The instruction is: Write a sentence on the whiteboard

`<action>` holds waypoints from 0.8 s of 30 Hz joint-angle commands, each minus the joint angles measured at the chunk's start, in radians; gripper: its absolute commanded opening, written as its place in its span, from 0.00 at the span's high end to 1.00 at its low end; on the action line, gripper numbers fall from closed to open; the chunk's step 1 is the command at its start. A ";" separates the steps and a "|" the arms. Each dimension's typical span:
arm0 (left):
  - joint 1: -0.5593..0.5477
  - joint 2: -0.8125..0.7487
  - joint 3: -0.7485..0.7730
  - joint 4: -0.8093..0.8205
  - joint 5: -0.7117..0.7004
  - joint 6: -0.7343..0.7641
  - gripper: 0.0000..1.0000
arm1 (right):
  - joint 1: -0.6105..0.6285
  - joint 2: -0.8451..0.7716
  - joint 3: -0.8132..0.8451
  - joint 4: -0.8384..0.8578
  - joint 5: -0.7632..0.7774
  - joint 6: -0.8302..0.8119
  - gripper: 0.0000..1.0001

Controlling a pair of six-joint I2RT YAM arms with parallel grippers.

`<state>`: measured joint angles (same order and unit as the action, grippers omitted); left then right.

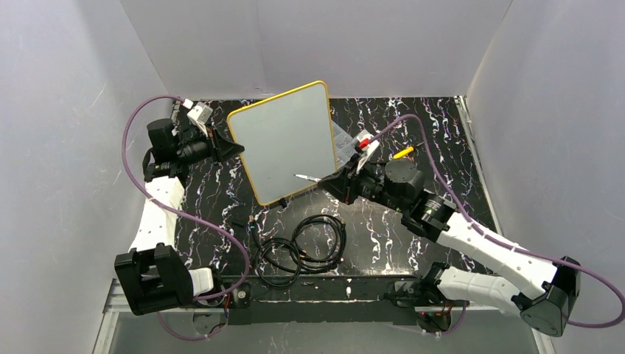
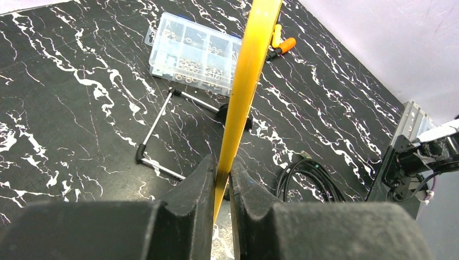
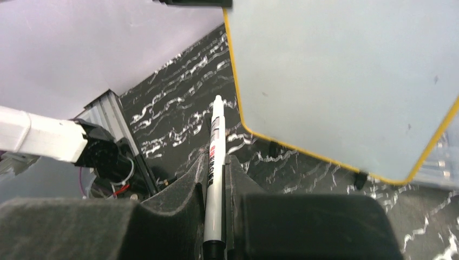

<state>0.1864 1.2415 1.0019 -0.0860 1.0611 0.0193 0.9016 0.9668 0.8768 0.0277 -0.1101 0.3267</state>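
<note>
Face of the large white yellow-framed whiteboard [image 1: 284,140] lies open to you from the right. Left hand [image 2: 221,169] pinches its left edge. Behind it: clear plastic compartment box [image 2: 195,54], thin metal rod stand [image 2: 158,120]. Coiled black cables [image 1: 302,247] crowd the black marbled tabletop [image 1: 372,240] near the arm bases.

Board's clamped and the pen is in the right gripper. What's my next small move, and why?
Probably ease the right gripper so the white marker tip meets the blank yellow-framed whiteboard; nothing is written yet, and the left gripper already pinches its frame.
</note>
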 commanded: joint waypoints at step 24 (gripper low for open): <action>-0.025 -0.045 -0.023 -0.129 -0.015 0.071 1.00 | 0.131 0.572 0.351 0.655 0.184 -0.194 0.99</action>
<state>0.1764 1.2053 0.9859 -0.1207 1.0462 0.0792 1.0290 1.5154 1.1446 0.5632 0.0715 0.1673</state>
